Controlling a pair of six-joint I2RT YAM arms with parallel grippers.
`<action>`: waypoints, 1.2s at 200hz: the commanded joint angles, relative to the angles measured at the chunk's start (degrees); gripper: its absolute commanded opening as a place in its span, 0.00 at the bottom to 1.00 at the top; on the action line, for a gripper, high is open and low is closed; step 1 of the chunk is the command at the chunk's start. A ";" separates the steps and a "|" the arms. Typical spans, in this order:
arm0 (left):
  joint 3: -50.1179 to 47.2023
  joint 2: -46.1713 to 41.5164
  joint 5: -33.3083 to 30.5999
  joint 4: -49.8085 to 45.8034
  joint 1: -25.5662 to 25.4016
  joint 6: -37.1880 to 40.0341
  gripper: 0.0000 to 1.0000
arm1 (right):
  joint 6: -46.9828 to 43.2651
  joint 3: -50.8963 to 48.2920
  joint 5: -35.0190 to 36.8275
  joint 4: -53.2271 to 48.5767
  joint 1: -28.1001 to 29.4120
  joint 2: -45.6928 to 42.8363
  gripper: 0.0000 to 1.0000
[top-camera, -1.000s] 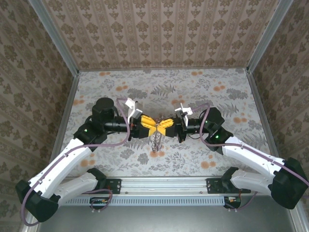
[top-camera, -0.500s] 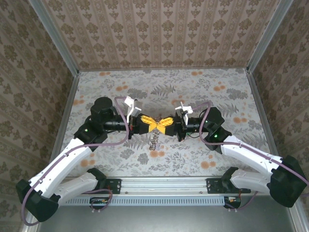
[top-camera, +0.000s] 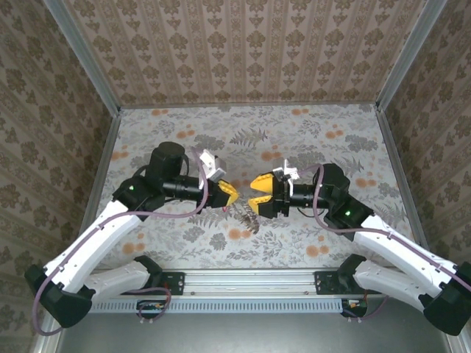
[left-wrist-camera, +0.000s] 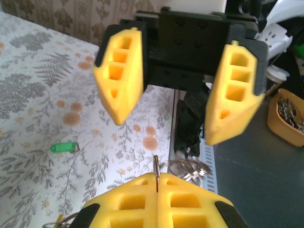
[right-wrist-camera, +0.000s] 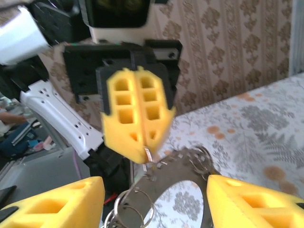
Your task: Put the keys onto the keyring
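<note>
The left gripper is pinched shut on the top edge of the keyring, which hangs from its tips over the middle of the table. Just to the right, the right gripper faces it with its jaws spread wide, gripping nothing. A green-tagged key lies flat on the table, apart from the keyring.
</note>
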 commanded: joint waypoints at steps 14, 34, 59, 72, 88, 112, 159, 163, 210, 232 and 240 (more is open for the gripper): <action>7.29 3.28 -0.77 -14.04 -1.86 10.59 0.00 | -5.54 2.55 -1.12 -7.83 -0.38 1.70 0.56; 10.24 5.64 -1.00 -18.23 -2.68 13.10 0.00 | -6.21 2.73 -3.74 -7.40 -0.29 2.20 0.54; 11.67 7.80 -0.89 -20.08 -3.52 14.37 0.00 | -5.76 2.38 -4.66 -5.95 -0.29 2.30 0.51; 12.15 8.77 -0.98 -20.51 -3.91 14.64 0.00 | -5.63 2.34 -5.49 -5.37 -0.29 2.70 0.50; 12.42 9.50 -0.96 -20.15 -4.17 14.72 0.00 | -4.77 2.14 -7.65 -3.71 -0.12 3.23 0.49; 12.43 9.73 -0.70 -18.90 -4.37 14.29 0.00 | -4.87 2.20 -9.14 -3.34 0.31 4.01 0.46; 12.52 10.16 -0.47 -18.31 -4.80 14.10 0.00 | -5.22 2.21 -9.82 -3.82 0.85 5.27 0.41; 12.57 10.17 -0.34 -18.31 -4.83 14.09 0.00 | -5.30 2.29 -9.82 -3.80 0.89 5.40 0.40; 12.30 10.00 -0.34 -17.82 -5.33 13.92 0.00 | -4.83 2.86 -10.35 -2.35 1.55 6.49 0.28; 11.90 9.64 -0.21 -16.72 -5.32 13.48 0.00 | -5.10 3.10 -10.78 -2.56 1.81 6.78 0.26; 11.81 9.60 -0.21 -16.37 -5.33 13.42 0.00 | -5.09 3.25 -10.94 -2.59 1.82 6.75 0.23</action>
